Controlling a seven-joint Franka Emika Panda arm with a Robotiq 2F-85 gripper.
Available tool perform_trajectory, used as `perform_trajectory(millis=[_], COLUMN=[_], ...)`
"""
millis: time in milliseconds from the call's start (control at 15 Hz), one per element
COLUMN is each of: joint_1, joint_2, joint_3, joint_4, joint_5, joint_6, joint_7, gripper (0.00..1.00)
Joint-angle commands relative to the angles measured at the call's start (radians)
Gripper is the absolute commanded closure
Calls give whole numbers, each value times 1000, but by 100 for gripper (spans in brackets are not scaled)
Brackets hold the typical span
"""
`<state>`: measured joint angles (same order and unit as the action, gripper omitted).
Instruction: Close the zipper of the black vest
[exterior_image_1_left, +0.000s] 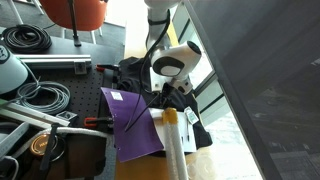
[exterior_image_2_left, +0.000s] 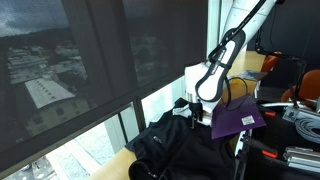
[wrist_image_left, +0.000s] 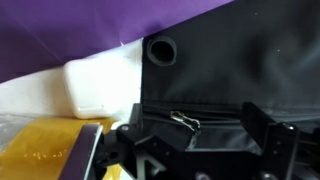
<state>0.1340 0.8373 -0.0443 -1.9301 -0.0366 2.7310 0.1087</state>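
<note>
On the crumpled black fabric vest (wrist_image_left: 225, 70), the small metal zipper pull (wrist_image_left: 183, 120) lies between the jaws. They stand wide apart, gripping nothing.

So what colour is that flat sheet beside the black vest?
The sheet is purple, clearest in an exterior view.

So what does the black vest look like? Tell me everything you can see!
The black vest is soft, dark, slightly shiny fabric, lying crumpled in a heap by the window, not spread flat. In the wrist view its cloth looks smooth, with a round black eyelet and a small silver zipper pull lying along a seam. A purple sheet borders its edge. The gripper hovers close over it, fingers apart on either side of the pull.
</note>
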Motion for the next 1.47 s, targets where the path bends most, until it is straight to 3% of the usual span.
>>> perform_trajectory(millis=[0,333,400,467,1067,1200,1400], joint_1=[-6,-6,-7,-8,12,18,34], joint_2=[-18,-24,-22,-22,-11,-9,-5], joint_3=[8,19,19,18,12,10,8], joint_4=[-9,1,4,7,18,20,31], joint_5=[3,5,4,4,-5,-9,-13], joint_6=[13,14,14,11,3,0,-11], joint_7=[1,-2,-3,-3,1,1,7], gripper=[0,0,6,26,95,100,98])
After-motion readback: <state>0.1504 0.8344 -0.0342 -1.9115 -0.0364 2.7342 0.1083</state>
